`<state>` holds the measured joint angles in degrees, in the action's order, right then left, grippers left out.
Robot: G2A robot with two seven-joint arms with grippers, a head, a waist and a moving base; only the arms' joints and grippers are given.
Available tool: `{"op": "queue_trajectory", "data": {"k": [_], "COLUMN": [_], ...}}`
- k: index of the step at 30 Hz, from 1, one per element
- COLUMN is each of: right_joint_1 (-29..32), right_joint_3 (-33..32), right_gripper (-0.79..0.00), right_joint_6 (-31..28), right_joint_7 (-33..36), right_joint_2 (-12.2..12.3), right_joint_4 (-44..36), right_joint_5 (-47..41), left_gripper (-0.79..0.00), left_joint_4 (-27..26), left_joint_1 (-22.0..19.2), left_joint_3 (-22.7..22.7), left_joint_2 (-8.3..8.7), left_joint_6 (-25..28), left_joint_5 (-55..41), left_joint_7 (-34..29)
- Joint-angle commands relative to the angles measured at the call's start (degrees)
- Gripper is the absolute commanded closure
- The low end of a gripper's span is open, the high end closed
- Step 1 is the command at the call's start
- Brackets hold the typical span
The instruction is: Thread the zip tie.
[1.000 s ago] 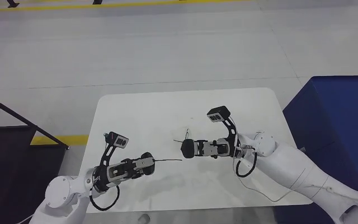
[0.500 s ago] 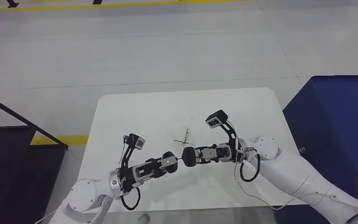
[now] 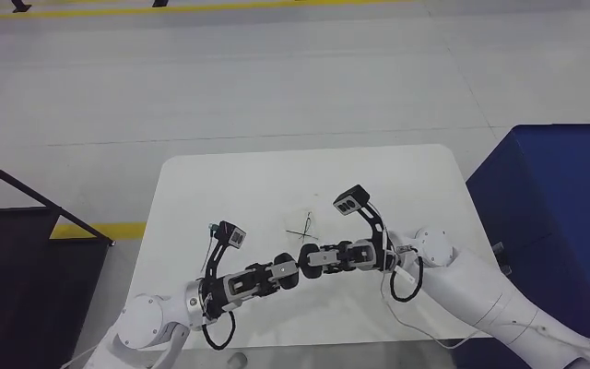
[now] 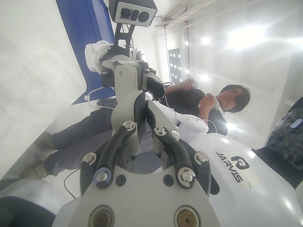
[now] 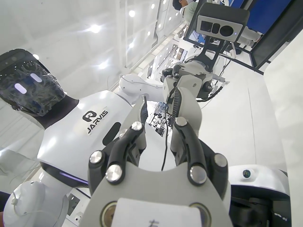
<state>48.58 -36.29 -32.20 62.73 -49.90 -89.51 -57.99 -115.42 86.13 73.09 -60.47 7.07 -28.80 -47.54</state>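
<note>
Above the middle of the white table [image 3: 230,184] my two grippers meet tip to tip. My left gripper [image 3: 288,267] comes from the near left, its fingers [image 4: 138,106] pressed together on a thin black zip tie. In the right wrist view the zip tie [image 5: 166,142] runs from the left gripper's tip [image 5: 176,95] down between the spread fingers of my right gripper [image 5: 161,112] toward its palm. My right gripper [image 3: 313,262] stands open around that strap. In the left wrist view the right gripper [image 4: 146,83] sits just beyond my own fingertips.
A few loose black zip ties [image 3: 302,227] lie crossed on the table just behind the grippers. A blue cabinet [image 3: 544,203] stands off the table's right side, and a black frame [image 3: 46,214] off its left side.
My left arm has swung right across the table with the zip tie until its tip reached the right gripper. The right gripper has shifted slightly toward the near edge.
</note>
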Motion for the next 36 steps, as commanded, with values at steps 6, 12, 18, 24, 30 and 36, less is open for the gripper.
{"op": "queue_trajectory", "data": {"k": [6,12,18,24,30,36], "right_joint_1": [1.0,2.1,3.1,4.2,5.1,5.8], "right_joint_3": [-1.2,-2.3,-3.1,-4.3,-5.7,-7.2], "right_gripper": [-0.058,0.000,-0.031,-0.086,0.000,0.000], "right_joint_6": [0.9,1.6,2.3,2.6,2.8,3.7], "right_joint_7": [0.0,-0.2,-0.4,-0.1,0.7,2.1], "right_joint_2": [-1.0,-1.7,-2.4,-3.0,-3.4,-3.8], "right_joint_4": [-0.1,0.1,-0.2,-0.2,0.4,0.7], "right_joint_5": [1.9,3.5,5.3,6.5,6.9,6.5], "left_gripper": [0.000,0.000,0.000,0.000,0.000,0.000], "left_joint_4": [-0.4,-1.0,-1.4,-1.6,-1.2,-0.8], "left_joint_1": [0.7,1.9,2.8,2.9,2.4,1.7], "left_joint_3": [1.1,1.6,1.7,1.3,0.6,-0.2], "left_joint_2": [0.15,0.27,0.32,0.30,0.22,0.03], "left_joint_6": [-0.1,0.2,0.7,0.8,0.5,0.3], "left_joint_5": [-0.8,-0.6,-0.4,0.0,0.3,0.8], "left_joint_7": [-0.6,-1.1,-1.2,-1.0,-0.5,1.1]}}
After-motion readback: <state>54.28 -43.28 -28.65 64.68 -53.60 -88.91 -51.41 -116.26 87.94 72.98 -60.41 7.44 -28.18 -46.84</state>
